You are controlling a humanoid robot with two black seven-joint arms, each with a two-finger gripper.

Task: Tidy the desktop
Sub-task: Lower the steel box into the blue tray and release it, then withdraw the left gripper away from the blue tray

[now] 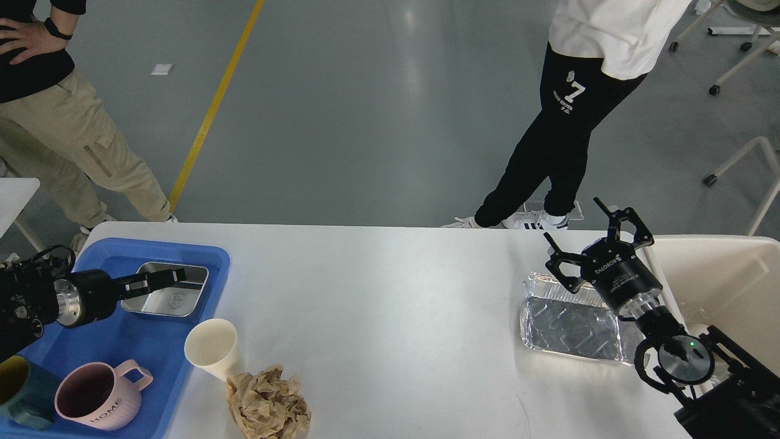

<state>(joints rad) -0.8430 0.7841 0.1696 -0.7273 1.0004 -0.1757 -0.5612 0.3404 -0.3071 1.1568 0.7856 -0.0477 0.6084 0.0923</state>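
The middle of the desktop [378, 292] lies bare from the far edge toward the near one. At lower left, a paper cup [212, 347] and crumpled paper [268, 405] stand beside the blue tray [201, 259]. At right, a foil tray [570, 326] and cream bin [719, 274] crowd the edge.

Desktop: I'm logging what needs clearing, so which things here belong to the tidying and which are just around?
Belongs to the job:
desktop
paper cup
crumpled paper
foil tray
blue tray
steel dish
pink mug
bin

Just around:
two people
chair legs
yellow floor line
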